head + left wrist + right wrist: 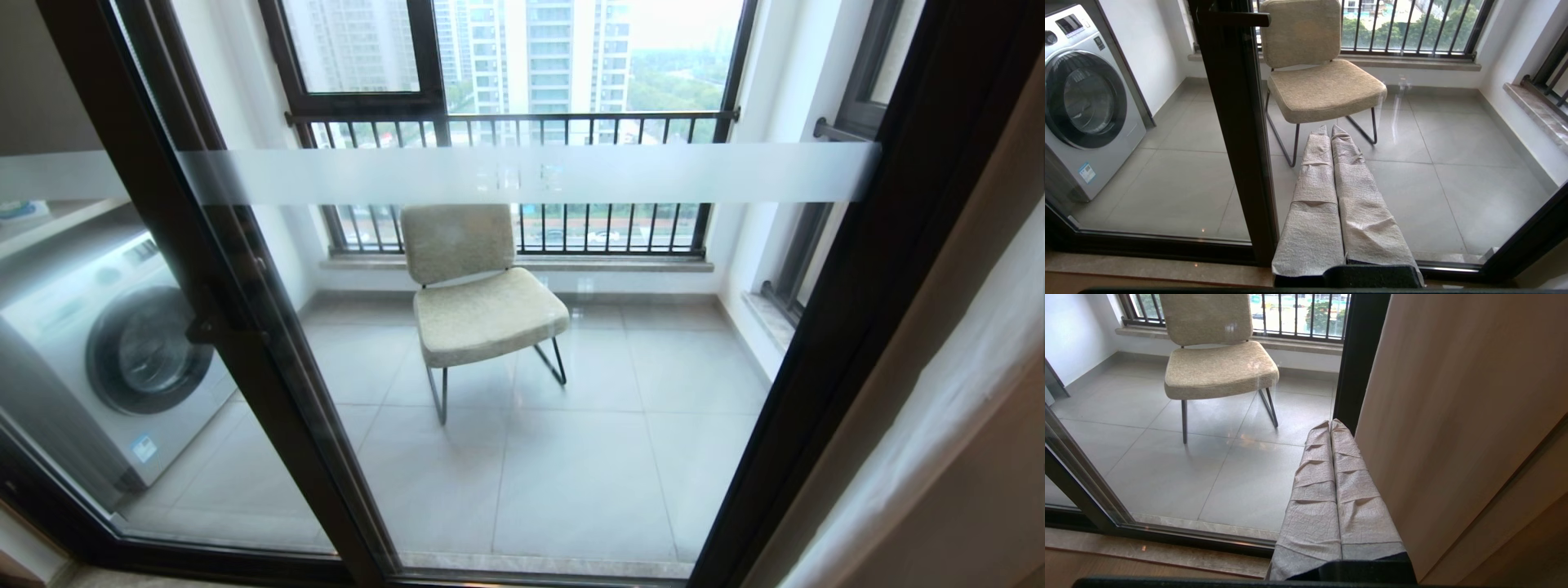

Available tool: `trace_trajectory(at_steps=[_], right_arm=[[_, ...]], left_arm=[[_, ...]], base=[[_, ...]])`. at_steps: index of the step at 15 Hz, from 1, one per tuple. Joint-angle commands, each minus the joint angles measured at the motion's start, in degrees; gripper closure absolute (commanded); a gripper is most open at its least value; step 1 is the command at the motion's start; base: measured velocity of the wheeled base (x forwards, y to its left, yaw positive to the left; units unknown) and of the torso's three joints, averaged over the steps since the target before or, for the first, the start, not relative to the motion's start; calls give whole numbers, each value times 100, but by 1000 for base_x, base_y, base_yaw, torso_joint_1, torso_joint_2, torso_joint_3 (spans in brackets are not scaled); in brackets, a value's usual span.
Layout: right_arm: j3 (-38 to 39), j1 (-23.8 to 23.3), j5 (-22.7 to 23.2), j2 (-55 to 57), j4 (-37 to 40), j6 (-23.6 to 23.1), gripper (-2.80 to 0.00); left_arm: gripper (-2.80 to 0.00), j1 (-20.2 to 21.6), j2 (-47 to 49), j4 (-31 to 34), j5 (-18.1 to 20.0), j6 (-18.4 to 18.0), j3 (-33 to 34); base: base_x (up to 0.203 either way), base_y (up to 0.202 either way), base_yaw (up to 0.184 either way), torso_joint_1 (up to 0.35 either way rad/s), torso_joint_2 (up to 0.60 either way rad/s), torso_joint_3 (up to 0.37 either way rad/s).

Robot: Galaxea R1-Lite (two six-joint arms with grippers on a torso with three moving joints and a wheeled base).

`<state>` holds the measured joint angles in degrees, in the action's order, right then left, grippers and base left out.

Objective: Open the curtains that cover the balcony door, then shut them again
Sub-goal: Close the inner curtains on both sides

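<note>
The curtains (939,425) were cut off by the head view's right edge — only a strip of beige panel and white sheer showed. The balcony door (245,327) frame ran out of view at top and bottom. The washing machine (114,351) was clipped at the left edge, its label print too small to read. Neither arm showed in the head view.

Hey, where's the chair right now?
In the head view the chair stands out on the balcony behind the glass balcony door, centred before the railing, with the washing machine to its left.
</note>
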<state>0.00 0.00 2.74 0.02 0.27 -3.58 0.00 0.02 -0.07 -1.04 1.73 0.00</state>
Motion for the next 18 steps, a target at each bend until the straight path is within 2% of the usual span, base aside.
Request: trace_trajectory(at_steps=[1,10,15,18], right_arm=[[0,0,7,-2,-1,1,0],[-53,-6,5,143,-34,-96,0],[-674,-29,9,908,-63,-72,0],[-1123,-313,4,1589,-101,-68,0]], left_arm=[[0,0,-2,-1,-1,3,0],[0,0,-2,-1,-1,3,0],[0,0,-2,-1,-1,3,-3],[0,0,-2,-1,-1,3,0]], base=[[0,0,0,0,0,0],[0,0,0,0,0,0],[0,0,0,0,0,0],[0,0,0,0,0,0]])
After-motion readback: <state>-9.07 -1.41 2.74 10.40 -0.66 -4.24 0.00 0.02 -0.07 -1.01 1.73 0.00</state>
